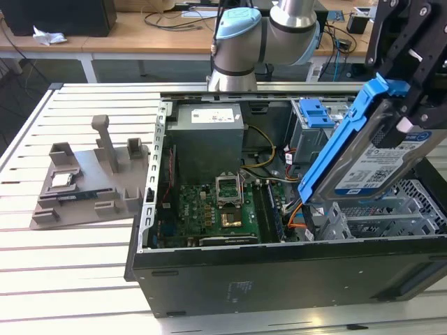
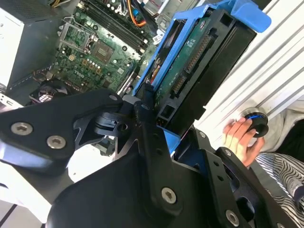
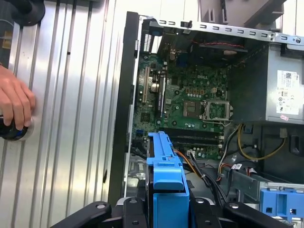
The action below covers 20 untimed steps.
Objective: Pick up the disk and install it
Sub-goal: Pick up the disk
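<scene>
Your black fingers (image 1: pixel 424 89) grip the silver rectangular hard drive (image 1: pixel 370 164) in its blue plastic carrier, tilted at the exterior view's right over the open black computer case (image 1: pixel 279 279), so lowering it skewed could jam it on the grey metal bay (image 1: pixel 370 220) or snag orange cables (image 1: pixel 299 213).

Silver disk (image 1: pixel 370 167) in blue carrier, blue-and-white label showing, tilted steeply, aloft above open computer case (image 1: pixel 244 279)

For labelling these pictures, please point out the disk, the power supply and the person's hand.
the disk (image 1: pixel 377 171), exterior view, on its blue-and-white label.
the power supply (image 1: pixel 206 153), exterior view, on its grey face.
the person's hand (image 3: pixel 14 102), first wrist view, on its middle.
</scene>
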Tool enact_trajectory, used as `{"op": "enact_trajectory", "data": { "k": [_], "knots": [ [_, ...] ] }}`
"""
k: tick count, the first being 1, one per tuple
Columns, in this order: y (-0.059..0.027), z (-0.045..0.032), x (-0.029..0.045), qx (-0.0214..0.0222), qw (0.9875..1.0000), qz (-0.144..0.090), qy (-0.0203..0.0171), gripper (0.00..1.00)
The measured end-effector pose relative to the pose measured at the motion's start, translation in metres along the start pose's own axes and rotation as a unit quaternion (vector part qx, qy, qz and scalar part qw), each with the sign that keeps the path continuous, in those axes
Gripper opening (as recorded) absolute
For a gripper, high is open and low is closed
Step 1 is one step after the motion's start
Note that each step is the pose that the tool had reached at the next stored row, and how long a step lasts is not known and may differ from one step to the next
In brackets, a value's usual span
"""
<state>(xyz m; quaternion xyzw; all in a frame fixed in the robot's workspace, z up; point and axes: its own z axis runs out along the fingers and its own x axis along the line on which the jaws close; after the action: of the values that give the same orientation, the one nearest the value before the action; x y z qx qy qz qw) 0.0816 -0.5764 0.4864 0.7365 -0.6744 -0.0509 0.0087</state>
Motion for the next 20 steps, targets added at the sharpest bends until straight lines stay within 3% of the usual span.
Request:
{"op": "enact_trajectory", "data": {
  "k": [10, 15, 20],
  "knots": [
    [-0.0192, 0.0003, 0.0089, -0.0003, 1.0000, 0.001, -0.0003, 0.37],
    [-0.0256, 0.0020, 0.0098, 0.0006, 0.9998, 0.019, -0.0003, 0.37],
    [-0.0356, 0.0042, 0.0107, 0.0010, 0.9995, 0.030, 0.0036, 0.37]
  ]
}}
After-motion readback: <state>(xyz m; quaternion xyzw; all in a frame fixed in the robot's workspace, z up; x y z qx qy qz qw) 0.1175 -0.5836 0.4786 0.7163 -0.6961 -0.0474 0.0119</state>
